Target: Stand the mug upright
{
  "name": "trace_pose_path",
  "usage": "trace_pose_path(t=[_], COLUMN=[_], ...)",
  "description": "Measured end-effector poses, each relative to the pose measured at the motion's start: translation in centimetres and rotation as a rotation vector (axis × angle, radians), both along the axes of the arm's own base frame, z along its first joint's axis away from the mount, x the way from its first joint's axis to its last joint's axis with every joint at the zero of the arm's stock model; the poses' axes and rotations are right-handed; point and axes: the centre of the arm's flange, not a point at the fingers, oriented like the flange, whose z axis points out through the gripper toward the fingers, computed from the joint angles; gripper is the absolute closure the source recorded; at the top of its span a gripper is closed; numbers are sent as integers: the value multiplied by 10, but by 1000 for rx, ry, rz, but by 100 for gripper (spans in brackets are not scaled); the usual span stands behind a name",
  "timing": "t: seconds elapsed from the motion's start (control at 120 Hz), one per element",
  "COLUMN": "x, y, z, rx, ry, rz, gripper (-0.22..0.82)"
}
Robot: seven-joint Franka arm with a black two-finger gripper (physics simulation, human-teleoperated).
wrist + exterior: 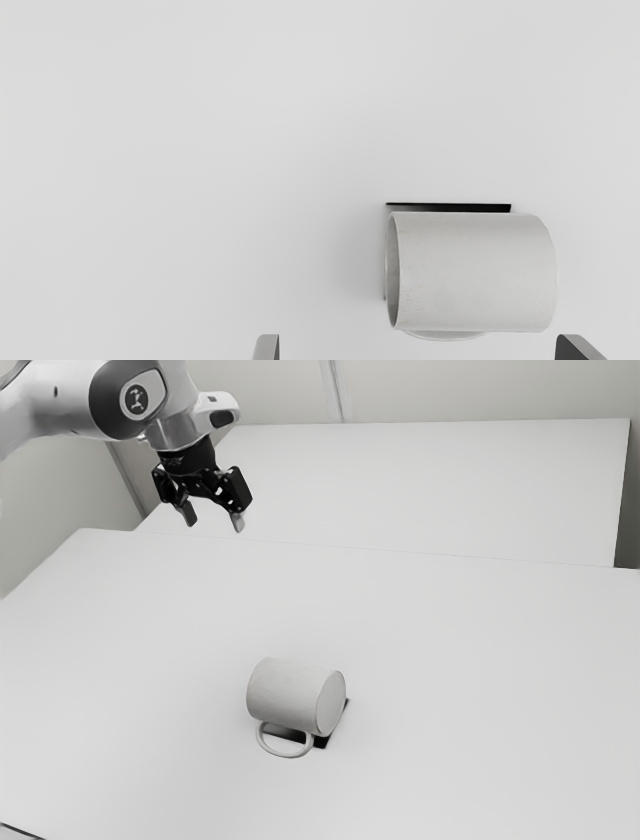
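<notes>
In the exterior view, the mug [295, 697] is laid on its side on the white table [480, 690], its flat, closed base pointed towards about three o'clock. Its looped handle [285, 750] is set at six o'clock, where rolling is probably checked by it. A black, straight-edged patch [322, 741] is partly covered by the mug; what it is cannot be told. The black gripper [213, 520] is held empty and wide at about eleven o'clock from the mug, well above the table, presumably so that the approach can be chosen freely.

In the wrist view, with the handle's side taken as six o'clock, the thin-rimmed mouth is turned to nine and the patch's edge is seen at twelve. The matt pale wall is faintly speckled and cylindrical, so a square grasp is likely needed before righting.
</notes>
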Motion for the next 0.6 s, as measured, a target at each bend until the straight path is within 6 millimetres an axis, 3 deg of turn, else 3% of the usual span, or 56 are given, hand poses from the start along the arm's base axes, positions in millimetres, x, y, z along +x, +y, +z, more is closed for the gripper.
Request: trace_pose_path(t=[0.25, 0.6], x=[-10, -36], y=[3, 14], z=[0, -56], rx=[-13, -94], ry=[21, 141], rz=[10, 56], gripper=[0, 0])
